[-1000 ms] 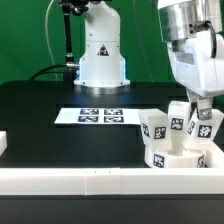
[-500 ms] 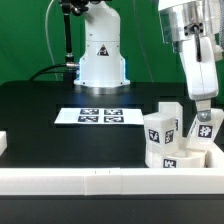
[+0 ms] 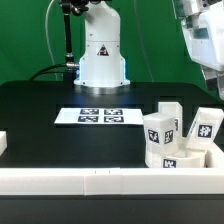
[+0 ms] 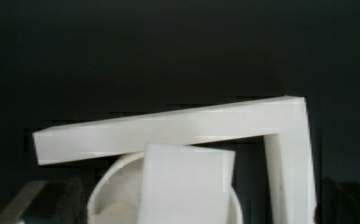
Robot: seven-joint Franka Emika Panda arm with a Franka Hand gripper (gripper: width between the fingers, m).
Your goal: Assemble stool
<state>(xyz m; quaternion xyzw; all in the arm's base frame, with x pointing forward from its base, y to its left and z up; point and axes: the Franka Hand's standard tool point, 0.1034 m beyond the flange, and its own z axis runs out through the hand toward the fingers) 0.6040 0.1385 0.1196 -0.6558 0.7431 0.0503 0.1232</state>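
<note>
Gripper (image 3: 218, 85) at the exterior view's right edge, lifted above the stool (image 3: 182, 140); jaws spread wide, gripping nothing. Stool sits in the corner of the white border rail (image 3: 100, 178), which hems it front and side (wrist view shows the same rail corner (image 4: 283, 150) around a leg (image 4: 186, 185)). Tagged legs (image 3: 160, 128) stand upright on the seat disc (image 3: 180, 157), except the right-hand one, which leans. Marker board (image 3: 98, 116) lies flat, well apart.

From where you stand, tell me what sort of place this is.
Most likely a robotics lab test bench: a black table fenced by a white border rail, a marker board of printed tags lying flat, and tagged white stool parts grouped near the rail.
</note>
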